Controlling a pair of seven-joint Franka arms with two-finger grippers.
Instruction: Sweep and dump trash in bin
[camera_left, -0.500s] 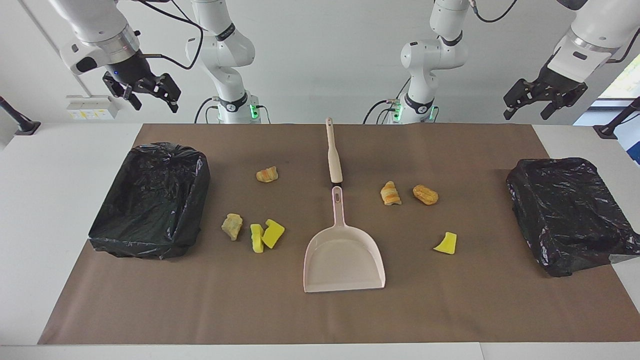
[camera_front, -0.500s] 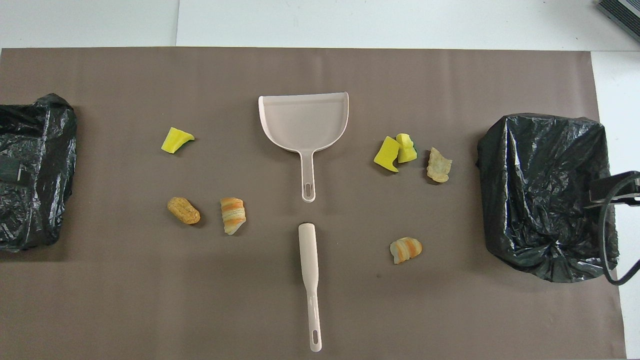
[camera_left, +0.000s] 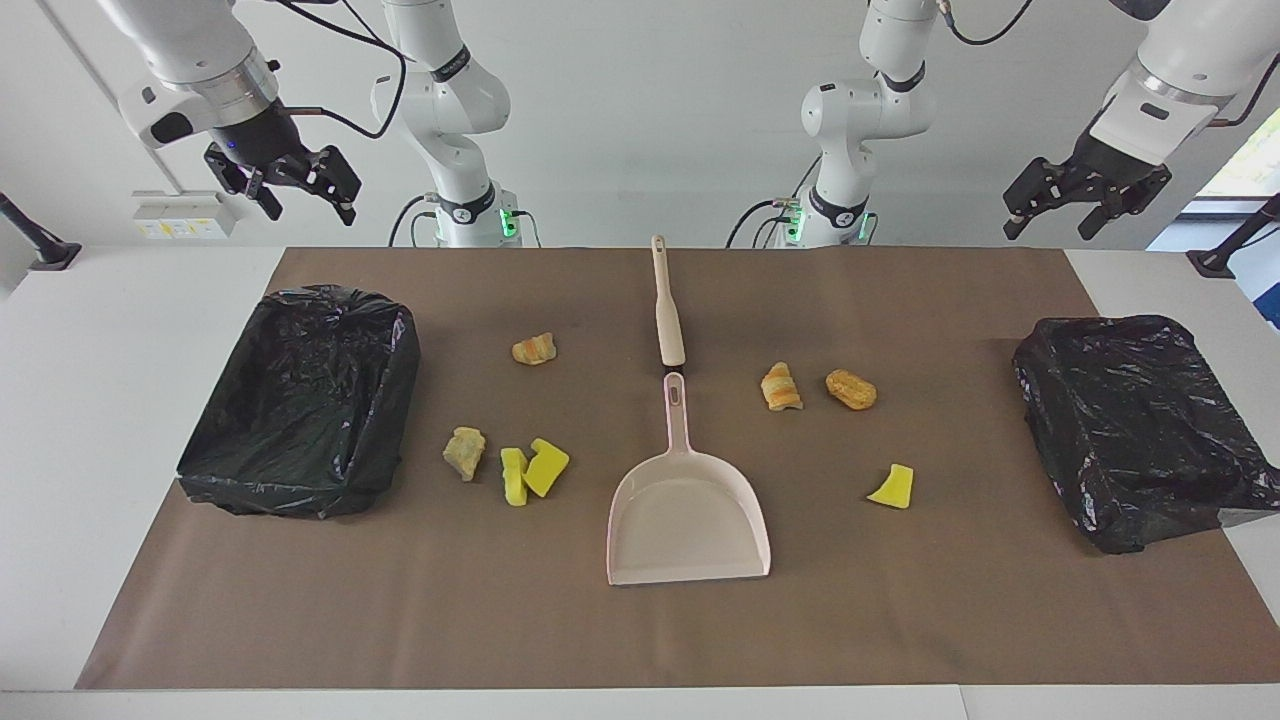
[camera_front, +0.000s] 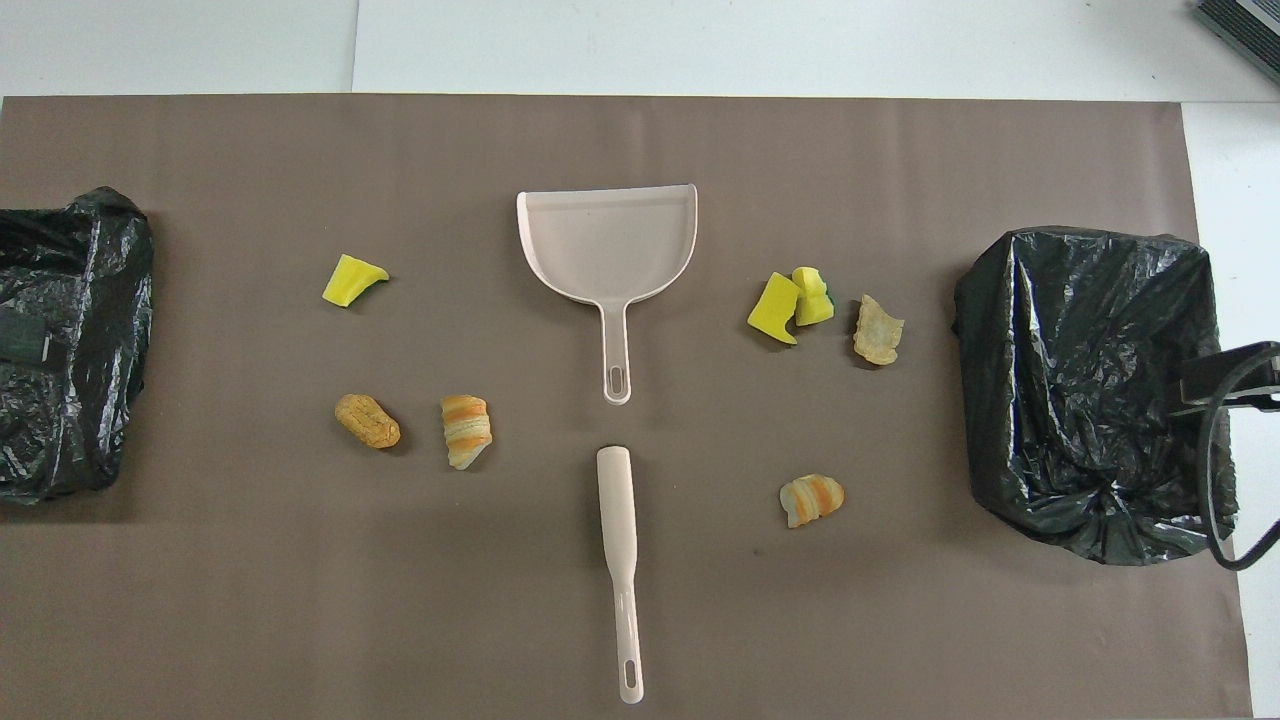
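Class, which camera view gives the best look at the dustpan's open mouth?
The overhead view: the dustpan is seen flat from above, its whole outline and straight open edge clear. The facing view shows the dustpan foreshortened, mouth toward the camera.

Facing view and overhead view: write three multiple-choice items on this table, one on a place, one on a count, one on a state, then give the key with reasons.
1. Where is the dustpan relative to the brush?
A. farther from the robots, handle toward it
B. nearer to the robots
C. inside a bin

2. How many scraps of trash lie on the brown mat?
A. four
B. seven
C. ten

3. What are the left gripper and the right gripper doing?
A. both open and raised, holding nothing
B. the left grips the brush
C. the right holds the dustpan

Key: 1 A, the pan lies lower in the facing view, its handle end close to the brush's head. 2 B, three yellow pieces and four tan-orange lumps. 3 A, both hang above the table's ends, tools untouched.
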